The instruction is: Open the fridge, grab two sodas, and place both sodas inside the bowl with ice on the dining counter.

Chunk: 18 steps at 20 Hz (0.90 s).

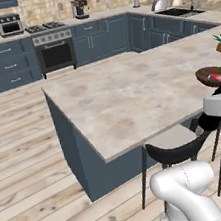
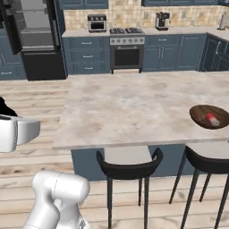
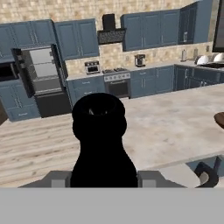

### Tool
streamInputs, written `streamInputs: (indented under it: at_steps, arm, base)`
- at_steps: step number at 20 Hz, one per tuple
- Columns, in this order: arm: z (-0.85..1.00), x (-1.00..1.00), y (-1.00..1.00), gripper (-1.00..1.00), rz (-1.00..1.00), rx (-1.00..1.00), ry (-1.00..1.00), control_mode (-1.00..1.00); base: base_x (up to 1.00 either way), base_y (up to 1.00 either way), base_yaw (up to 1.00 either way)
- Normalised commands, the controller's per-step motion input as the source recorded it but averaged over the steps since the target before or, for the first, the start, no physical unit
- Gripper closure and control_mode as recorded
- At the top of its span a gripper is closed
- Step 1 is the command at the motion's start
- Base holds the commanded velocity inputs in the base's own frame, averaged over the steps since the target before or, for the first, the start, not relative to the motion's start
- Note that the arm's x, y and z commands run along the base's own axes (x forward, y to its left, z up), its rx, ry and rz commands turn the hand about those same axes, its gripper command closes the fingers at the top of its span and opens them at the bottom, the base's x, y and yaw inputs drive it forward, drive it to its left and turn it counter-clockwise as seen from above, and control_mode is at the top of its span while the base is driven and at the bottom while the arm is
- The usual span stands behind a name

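The white arm rises from the base with its rounded joint low in both base views. A white wrist segment with a dark object held in the gripper sits raised at the frame edge of each base view. The hand (image 3: 104,175) points level across the room; its fingers are closed on a dark object, with a fingertip showing on either side.
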Motion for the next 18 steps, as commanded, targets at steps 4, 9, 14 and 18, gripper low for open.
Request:
streamInputs:
  at_steps: [4, 9, 14, 18]
  arm:
    - [0.0, 0.0, 0.0, 1.0, 0.0, 0.0, 0.0, 1.0]
    - [0.0, 0.0, 0.0, 1.0, 0.0, 0.0, 0.0, 1.0]
    - [0.0, 0.0, 0.0, 1.0, 0.0, 0.0, 0.0, 1.0]
    - [0.0, 0.0, 0.0, 1.0, 0.0, 0.0, 0.0, 1.0]
  base:
    - [0.0, -1.0, 0.0]
    - [0.0, -1.0, 0.0]
    - [0.0, -1.0, 0.0]
    - [0.07, -1.0, 0.0]
